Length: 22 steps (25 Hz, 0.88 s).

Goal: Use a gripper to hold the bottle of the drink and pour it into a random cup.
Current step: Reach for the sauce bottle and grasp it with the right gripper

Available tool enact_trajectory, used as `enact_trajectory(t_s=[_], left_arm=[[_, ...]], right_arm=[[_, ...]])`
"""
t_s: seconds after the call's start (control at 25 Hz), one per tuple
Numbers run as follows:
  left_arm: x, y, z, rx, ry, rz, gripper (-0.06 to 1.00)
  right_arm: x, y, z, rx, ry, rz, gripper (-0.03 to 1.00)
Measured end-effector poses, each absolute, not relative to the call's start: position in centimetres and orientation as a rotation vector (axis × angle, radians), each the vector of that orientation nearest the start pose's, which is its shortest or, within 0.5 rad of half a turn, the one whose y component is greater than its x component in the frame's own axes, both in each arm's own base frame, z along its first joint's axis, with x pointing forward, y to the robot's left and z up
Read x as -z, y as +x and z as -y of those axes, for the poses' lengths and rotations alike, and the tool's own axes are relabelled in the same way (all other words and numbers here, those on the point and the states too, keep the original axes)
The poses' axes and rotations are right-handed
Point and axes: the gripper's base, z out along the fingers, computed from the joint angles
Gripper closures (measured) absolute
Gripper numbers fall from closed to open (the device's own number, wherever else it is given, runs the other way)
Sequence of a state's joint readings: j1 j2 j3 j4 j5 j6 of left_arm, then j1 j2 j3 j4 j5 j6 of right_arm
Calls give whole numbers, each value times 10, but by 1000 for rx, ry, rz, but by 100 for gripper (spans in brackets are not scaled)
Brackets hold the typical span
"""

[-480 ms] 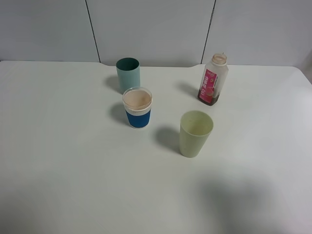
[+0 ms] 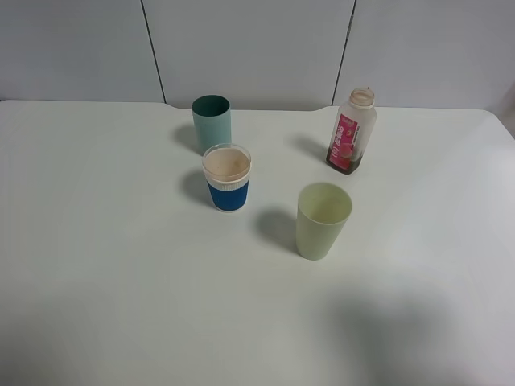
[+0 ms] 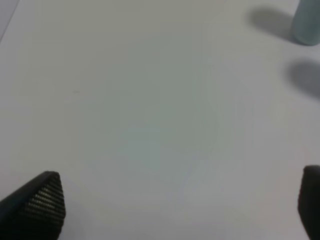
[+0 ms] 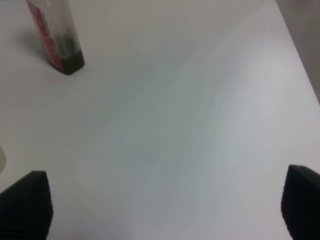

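Observation:
The bottle (image 2: pixel 352 131) stands upright at the back right of the white table (image 2: pixel 96 241), translucent with a pink label and an open neck. A little brown drink (image 2: pixel 345 163) lies in its bottom. It also shows in the right wrist view as the bottle (image 4: pixel 54 35) with the drink (image 4: pixel 71 59), well ahead of my right gripper (image 4: pixel 162 202), which is open and empty over bare table. The pale yellow-green cup (image 2: pixel 322 219) stands in front of the bottle. My left gripper (image 3: pixel 182 202) is open and empty. Neither gripper shows in the high view.
A teal cup (image 2: pixel 212 122) stands at the back, also seen as the teal cup (image 3: pixel 306 22) in the left wrist view. A clear cup with a blue sleeve (image 2: pixel 227 178) holds pale brown liquid. The table's right edge (image 4: pixel 295 47) runs close to the right gripper.

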<state>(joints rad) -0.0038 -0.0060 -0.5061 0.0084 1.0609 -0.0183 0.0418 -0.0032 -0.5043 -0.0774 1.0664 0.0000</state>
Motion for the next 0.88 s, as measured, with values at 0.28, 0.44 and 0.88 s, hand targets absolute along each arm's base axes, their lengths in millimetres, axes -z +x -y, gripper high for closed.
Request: enact_trajectory(t_s=[0.28, 0.44, 0.88], left_arm=[[-279, -7, -1, 4, -15, -2032, 2], [-279, -7, -1, 4, -15, -2032, 2], [-279, -7, -1, 4, -15, -2032, 2]], right_arm=[[-278, -6, 6, 66, -38, -2040, 7], [-278, -6, 6, 66, -38, -2040, 7], [-278, -6, 6, 66, -38, -2040, 7]])
